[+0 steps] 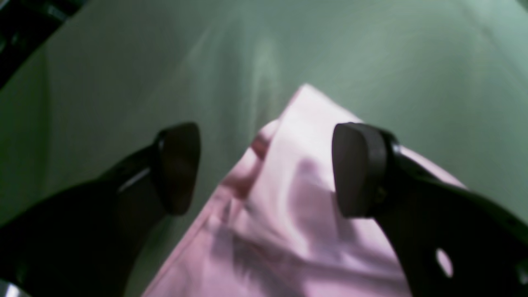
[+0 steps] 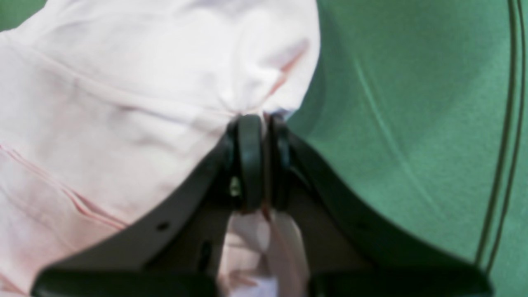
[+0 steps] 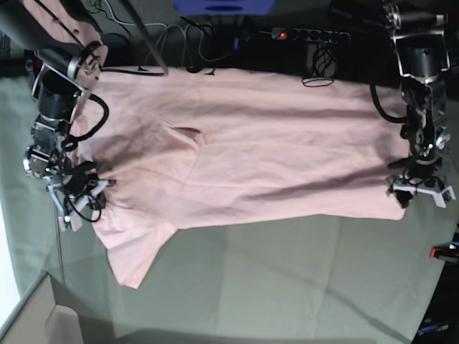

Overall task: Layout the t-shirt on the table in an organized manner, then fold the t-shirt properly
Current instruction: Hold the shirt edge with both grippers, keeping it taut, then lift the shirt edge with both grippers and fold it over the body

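- The tabletop (image 3: 287, 272) is covered in creased pale grey-green cloth; cables and a power strip (image 3: 310, 34) lie along its far edge, and a small red clamp (image 3: 439, 251) sits at its side.
- The left end effector (image 1: 266, 169) stands wide open and holds nothing; its two dark pads straddle a corner of the t-shirt (image 3: 244, 158) just below them.
- That pink corner lies rumpled on the cloth, ending in a point beyond the pads.
- The right end effector (image 2: 264, 161) is closed, pinching a bunched fold of the shirt's fabric between its pads.
- In the blurred wrist view this fold seems to be near a seam, perhaps by the sleeve.
- The t-shirt lies spread lengthwise across the tabletop's far half, one sleeve (image 3: 133, 254) splayed toward the near edge.
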Robot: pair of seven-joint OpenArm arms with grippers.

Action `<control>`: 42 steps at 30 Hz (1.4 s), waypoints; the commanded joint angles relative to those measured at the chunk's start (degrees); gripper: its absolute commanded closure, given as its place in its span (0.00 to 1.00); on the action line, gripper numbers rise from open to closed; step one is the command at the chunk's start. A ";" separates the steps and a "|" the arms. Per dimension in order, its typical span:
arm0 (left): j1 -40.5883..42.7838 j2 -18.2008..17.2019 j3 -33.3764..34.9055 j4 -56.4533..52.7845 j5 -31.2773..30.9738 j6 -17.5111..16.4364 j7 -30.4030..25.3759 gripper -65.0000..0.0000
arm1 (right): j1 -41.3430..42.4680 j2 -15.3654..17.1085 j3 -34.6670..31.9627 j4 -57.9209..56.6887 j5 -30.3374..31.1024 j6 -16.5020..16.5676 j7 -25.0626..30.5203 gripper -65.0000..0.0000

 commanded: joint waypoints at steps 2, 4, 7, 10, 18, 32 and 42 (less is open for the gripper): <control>-3.84 -0.91 -0.20 -4.40 -0.05 -0.01 -1.36 0.26 | 0.90 0.12 -0.25 0.56 0.27 0.84 -0.40 0.95; -5.15 -0.91 0.15 -7.13 0.04 -0.10 -1.54 0.26 | 0.90 0.12 -0.25 0.56 0.27 0.84 -0.40 0.95; -5.42 -0.64 0.24 -7.04 0.22 -0.10 -1.45 0.31 | 0.90 0.12 -0.25 0.56 0.18 0.84 -0.40 0.95; -5.59 -0.55 0.24 -7.13 0.22 -0.10 -1.27 0.57 | 0.90 0.12 -0.25 0.56 0.18 0.84 -0.40 0.95; -5.68 -0.64 0.24 -7.13 0.31 -0.10 -1.27 0.99 | 0.90 0.12 -0.25 0.56 0.18 0.84 -0.40 0.95; 8.91 -0.47 -0.29 17.31 -0.13 0.43 -1.10 1.00 | -3.94 -1.90 0.10 13.13 0.53 0.84 -3.03 0.96; 17.18 -0.55 -5.56 22.94 -6.81 -0.01 -1.10 1.00 | -13.08 -5.41 0.19 34.49 0.53 0.84 -9.10 0.96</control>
